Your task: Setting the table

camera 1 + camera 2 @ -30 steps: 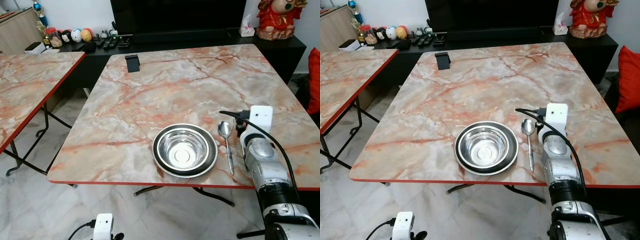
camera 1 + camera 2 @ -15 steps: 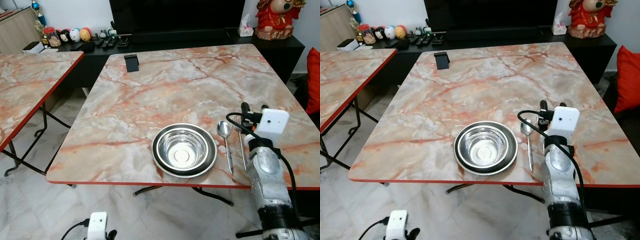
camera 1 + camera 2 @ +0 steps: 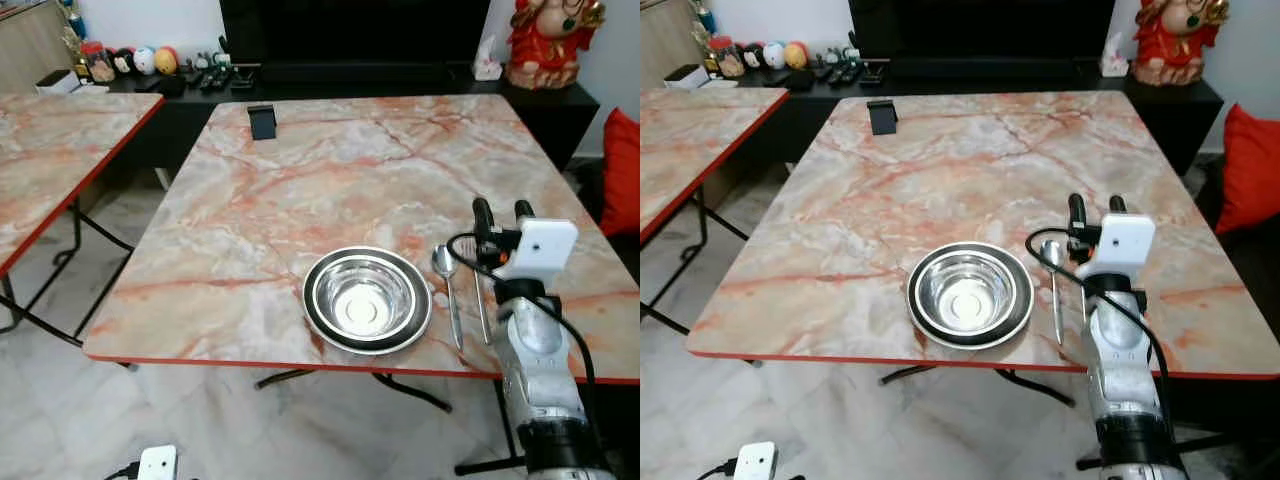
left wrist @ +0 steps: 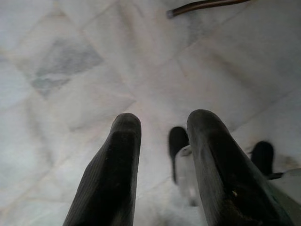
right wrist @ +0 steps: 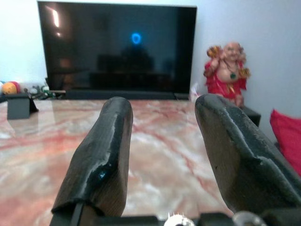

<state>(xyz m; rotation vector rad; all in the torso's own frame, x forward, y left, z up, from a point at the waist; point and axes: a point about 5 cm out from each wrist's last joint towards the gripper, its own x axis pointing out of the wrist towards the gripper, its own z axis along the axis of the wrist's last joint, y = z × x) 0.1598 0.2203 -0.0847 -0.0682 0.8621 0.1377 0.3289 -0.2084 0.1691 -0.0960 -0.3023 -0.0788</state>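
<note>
Left eye view: right hand (image 3: 503, 212) raised above the table (image 3: 300, 190), fingers parted, empty, beside the spoon (image 3: 447, 285).

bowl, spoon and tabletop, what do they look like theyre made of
The bowl looks like polished steel: silvery, with a bright glare on its floor. The spoon beside it has the same mirror-like grey, so probably steel too. The tabletop shows a pink-orange marble pattern with a slight sheen, but its thin red edge suggests a printed laminate rather than stone.
</note>
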